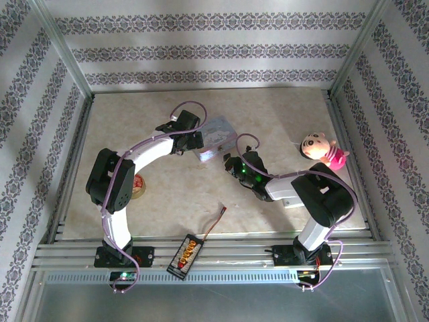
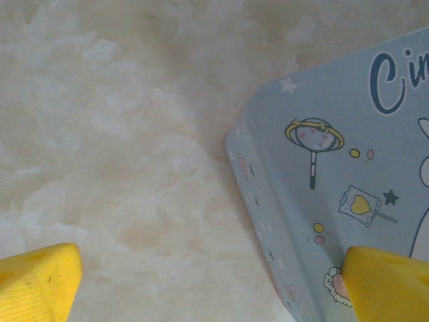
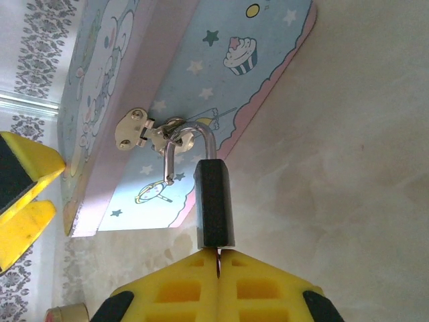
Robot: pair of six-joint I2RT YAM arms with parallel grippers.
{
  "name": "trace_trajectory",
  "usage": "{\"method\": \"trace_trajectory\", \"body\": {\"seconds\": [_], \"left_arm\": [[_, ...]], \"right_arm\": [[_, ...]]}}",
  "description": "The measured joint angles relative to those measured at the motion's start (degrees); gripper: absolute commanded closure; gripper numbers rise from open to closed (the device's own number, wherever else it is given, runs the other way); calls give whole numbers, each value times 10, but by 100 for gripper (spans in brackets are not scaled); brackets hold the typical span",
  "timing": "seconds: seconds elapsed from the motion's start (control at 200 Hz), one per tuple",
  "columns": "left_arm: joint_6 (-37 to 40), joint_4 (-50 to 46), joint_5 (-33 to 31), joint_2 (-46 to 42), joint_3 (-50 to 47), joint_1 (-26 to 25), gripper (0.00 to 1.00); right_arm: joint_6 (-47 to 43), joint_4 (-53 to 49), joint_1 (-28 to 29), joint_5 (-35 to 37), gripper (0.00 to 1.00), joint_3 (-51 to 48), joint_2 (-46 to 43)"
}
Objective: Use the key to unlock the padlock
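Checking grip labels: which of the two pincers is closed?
The right pincer, clamped on the key at the padlock base; the left pincer gapes wide astride the tin edge.

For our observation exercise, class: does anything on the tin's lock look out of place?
Yes. On the padlock hanging from the hasp of the tin, one shackle leg ends free beside the dark body instead of inside it, so it looks sprung open.

Spread hand over pale-blue tin
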Motion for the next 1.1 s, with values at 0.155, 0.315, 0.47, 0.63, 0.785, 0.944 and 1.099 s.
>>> {"method": "trace_trajectory", "body": {"seconds": [0.155,0.315,0.47,0.63,0.785,0.944,1.099], "left_arm": [[0,0,0,0,0,0,1],[0,0,0,0,0,0,1],[0,0,0,0,0,0,1],[0,0,0,0,0,0,1],[0,0,0,0,0,0,0],[0,0,2,0,0,0,3],[0,0,2,0,0,0,4]], "right_arm": [[8,6,3,9,100,0,0],[14,9,4,16,100,0,0],[16,13,4,23,100,0,1],[24,26,4,25,100,0,10],[29,36,4,25,100,0,19],[30,39,4,27,100,0,22],[30,45,4,27,100,0,23]]}}
